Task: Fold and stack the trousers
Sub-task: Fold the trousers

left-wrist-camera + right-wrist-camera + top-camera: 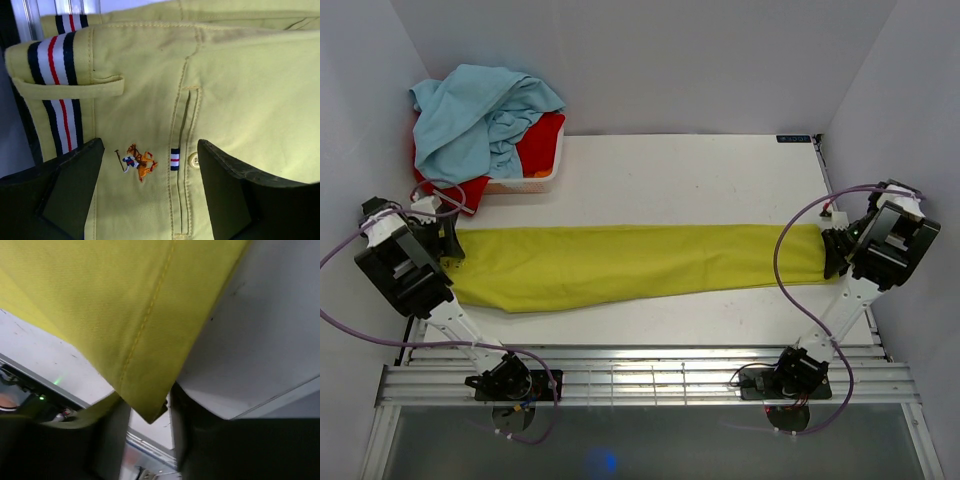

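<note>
The yellow-green trousers (620,265) lie flat and stretched left to right across the white table (680,175). My left gripper (450,245) is at the waistband end. In the left wrist view it (150,150) is open, its fingers (70,190) spread over the back pocket, with an embroidered rider logo (136,162), a small striped tag (174,159) and the striped waistband lining (50,60) in sight. My right gripper (832,252) is at the hem end. In the right wrist view it (149,400) is slightly open, and the hem corner (150,410) sits between its fingertips.
A white basket (525,185) at the back left holds a light blue garment (485,115) over a red garment (540,145). White walls close in left, right and back. A metal rail (640,375) runs along the near edge.
</note>
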`<act>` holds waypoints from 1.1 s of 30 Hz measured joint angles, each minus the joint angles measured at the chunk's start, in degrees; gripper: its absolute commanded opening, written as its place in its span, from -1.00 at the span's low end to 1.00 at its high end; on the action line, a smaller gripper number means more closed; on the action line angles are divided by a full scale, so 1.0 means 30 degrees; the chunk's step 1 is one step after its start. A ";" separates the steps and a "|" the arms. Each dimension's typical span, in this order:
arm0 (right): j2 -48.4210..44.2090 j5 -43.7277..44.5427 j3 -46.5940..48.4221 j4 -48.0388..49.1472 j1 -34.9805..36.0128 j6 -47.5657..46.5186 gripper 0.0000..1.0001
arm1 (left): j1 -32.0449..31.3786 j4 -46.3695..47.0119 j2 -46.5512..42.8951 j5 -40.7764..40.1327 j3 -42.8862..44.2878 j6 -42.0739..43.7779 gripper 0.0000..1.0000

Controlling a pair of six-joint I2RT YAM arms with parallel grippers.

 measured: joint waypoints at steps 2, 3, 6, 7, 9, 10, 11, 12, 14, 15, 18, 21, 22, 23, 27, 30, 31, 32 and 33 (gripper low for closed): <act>-0.0270 0.0379 -0.0270 -0.0211 0.0015 0.0066 0.07 | 0.0007 -0.0474 -0.0007 0.0357 0.0539 0.0160 0.75; -0.0466 0.0729 -0.0335 0.0095 0.0007 0.0109 0.11 | 0.0007 -0.0874 -0.0007 0.0583 0.0984 0.0291 0.75; -0.0918 0.1151 -0.0342 0.1202 -0.0044 0.0270 0.30 | 0.0007 -0.1625 -0.0102 0.1224 0.2200 0.0678 0.75; -0.1144 0.1129 -0.0350 0.1639 -0.0044 0.0299 0.30 | 0.0007 -0.1792 -0.0240 0.1494 0.2419 0.0823 0.76; -0.1785 0.0809 -0.0423 0.2280 -0.0015 0.0270 0.30 | 0.0007 -0.2062 -0.0729 0.1953 0.2477 0.1071 0.76; -0.2244 0.0437 -0.0495 0.2616 0.0051 0.0262 0.29 | 0.0000 -0.2259 -0.0969 0.2142 0.2477 0.1202 0.76; -0.2914 0.0058 -0.0656 0.2943 0.0211 0.0226 0.29 | -0.0044 -0.2426 -0.1188 0.2295 0.2477 0.1333 0.73; -0.3424 -0.0226 -0.0838 0.3155 0.0328 0.0182 0.29 | -0.0146 -0.2579 -0.1399 0.2433 0.2484 0.1523 0.72; -0.4721 -0.1035 -0.1399 0.3555 0.0882 0.0000 0.26 | -0.0313 -0.2834 -0.1581 0.2601 0.2521 0.2091 0.69; -0.5289 -0.1443 -0.1741 0.3694 0.1311 -0.0066 0.21 | -0.0459 -0.2849 -0.1603 0.2623 0.2521 0.2390 0.66; -0.6411 -0.2499 -0.2973 0.4204 0.3249 0.0022 0.17 | -0.1122 -0.2827 -0.1523 0.2448 0.2521 0.3344 0.55; -0.6171 -0.3235 -0.4022 0.4772 0.5268 0.0452 0.18 | -0.2047 -0.2769 -0.1202 0.2011 0.2543 0.5049 0.54; -0.5894 -0.3366 -0.4335 0.5005 0.5821 0.0663 0.19 | -0.2390 -0.2761 -0.1013 0.1814 0.2535 0.5719 0.54; -0.5552 -0.3417 -0.4590 0.5238 0.6215 0.0911 0.19 | -0.2703 -0.2696 -0.0838 0.1581 0.2477 0.6368 0.54; -0.4022 -0.3031 -0.4962 0.6178 0.6696 0.1734 0.18 | -0.3679 -0.2565 0.0000 0.1239 0.2113 0.9187 0.55; -0.4087 -0.2499 -0.5064 0.6776 0.6550 0.2178 0.18 | -0.3832 -0.2477 0.0277 0.1727 0.1639 1.1657 0.60; -0.4189 -0.2259 -0.5202 0.6987 0.6550 0.2280 0.19 | -0.3789 -0.2506 0.0204 0.2084 0.1348 1.2786 0.60; -0.4269 -0.1960 -0.5326 0.7206 0.6564 0.2346 0.19 | -0.3781 -0.2616 0.0102 0.2295 0.1078 1.3661 0.60; -0.4313 -0.1647 -0.5370 0.7359 0.6557 0.2382 0.18 | -0.3767 -0.2878 -0.0029 0.2586 0.0780 1.4746 0.60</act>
